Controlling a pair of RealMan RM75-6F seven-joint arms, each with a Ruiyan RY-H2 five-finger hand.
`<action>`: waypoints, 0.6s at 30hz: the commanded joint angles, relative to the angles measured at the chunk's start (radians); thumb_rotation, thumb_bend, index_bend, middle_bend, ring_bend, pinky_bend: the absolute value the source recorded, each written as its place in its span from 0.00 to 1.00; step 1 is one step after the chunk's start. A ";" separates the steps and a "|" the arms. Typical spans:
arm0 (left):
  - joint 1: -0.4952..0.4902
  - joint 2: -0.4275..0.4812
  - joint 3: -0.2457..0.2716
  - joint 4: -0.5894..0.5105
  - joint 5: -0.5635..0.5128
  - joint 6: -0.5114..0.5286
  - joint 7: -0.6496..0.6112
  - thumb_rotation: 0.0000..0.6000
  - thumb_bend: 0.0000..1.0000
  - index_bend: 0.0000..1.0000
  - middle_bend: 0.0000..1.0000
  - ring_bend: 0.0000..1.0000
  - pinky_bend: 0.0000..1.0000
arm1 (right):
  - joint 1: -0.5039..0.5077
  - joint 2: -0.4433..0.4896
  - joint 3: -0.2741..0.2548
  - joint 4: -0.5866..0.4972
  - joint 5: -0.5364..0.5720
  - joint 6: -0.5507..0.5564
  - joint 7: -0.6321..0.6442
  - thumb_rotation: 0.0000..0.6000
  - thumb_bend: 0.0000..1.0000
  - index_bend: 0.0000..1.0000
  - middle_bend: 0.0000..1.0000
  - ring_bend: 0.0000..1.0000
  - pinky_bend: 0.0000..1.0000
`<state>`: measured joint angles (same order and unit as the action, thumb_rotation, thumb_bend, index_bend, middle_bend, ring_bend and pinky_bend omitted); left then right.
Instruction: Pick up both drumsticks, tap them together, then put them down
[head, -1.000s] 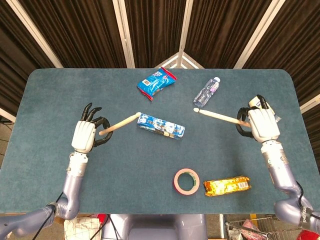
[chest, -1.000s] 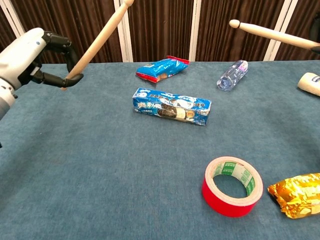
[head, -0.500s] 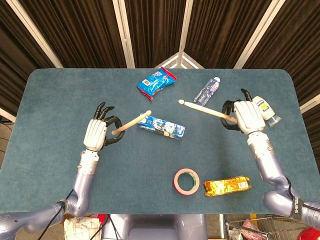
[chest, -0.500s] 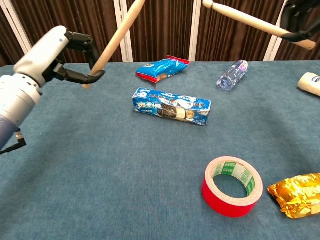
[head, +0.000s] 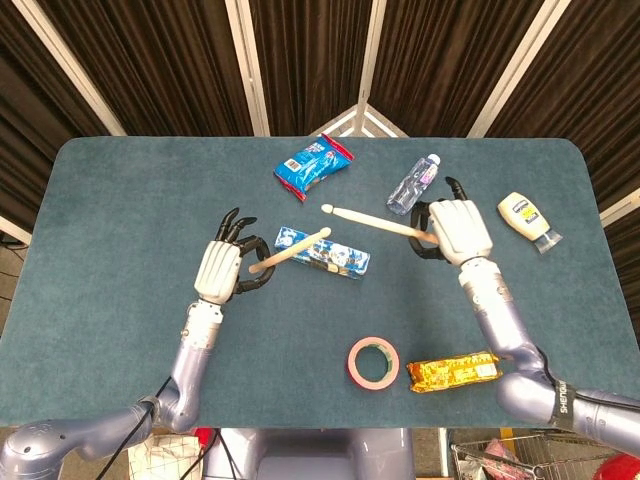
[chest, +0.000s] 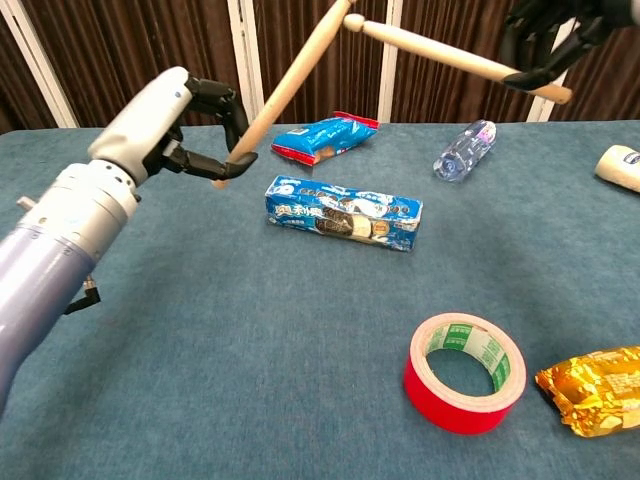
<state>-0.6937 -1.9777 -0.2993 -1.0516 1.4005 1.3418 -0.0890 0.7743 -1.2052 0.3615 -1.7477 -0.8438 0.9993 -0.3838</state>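
Drumsticks have closed in over the last second — left drumstick (chest: 295, 78) pinched by left hand (head: 222, 270), right drumstick (chest: 450, 55) gripped by right hand (head: 455, 230). Tips nearly meet above the cookie box (head: 322, 252) — tap seems imminent.

Even, bright overhead light, soft faint shadows, no glare on the table (head: 120, 250). Both views sharp; head view bends slightly at 3 and 9 o'clock edges. Curtains (head: 300, 60) at 12 o'clock dim.
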 joint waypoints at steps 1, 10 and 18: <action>-0.016 -0.025 -0.002 0.027 0.000 -0.010 -0.002 1.00 0.47 0.71 0.66 0.19 0.06 | 0.025 -0.017 -0.004 -0.018 0.032 0.012 -0.037 1.00 0.43 0.69 0.58 0.48 0.04; -0.059 -0.080 -0.016 0.095 -0.009 -0.036 0.028 1.00 0.47 0.71 0.66 0.19 0.06 | 0.064 -0.052 -0.025 -0.045 0.036 0.063 -0.105 1.00 0.44 0.69 0.58 0.48 0.04; -0.077 -0.077 -0.042 0.091 -0.020 -0.034 0.061 1.00 0.47 0.71 0.66 0.19 0.06 | 0.058 -0.041 -0.033 -0.072 0.002 0.091 -0.094 1.00 0.46 0.70 0.58 0.49 0.04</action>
<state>-0.7683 -2.0562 -0.3380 -0.9581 1.3828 1.3092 -0.0310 0.8333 -1.2477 0.3301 -1.8170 -0.8398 1.0889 -0.4784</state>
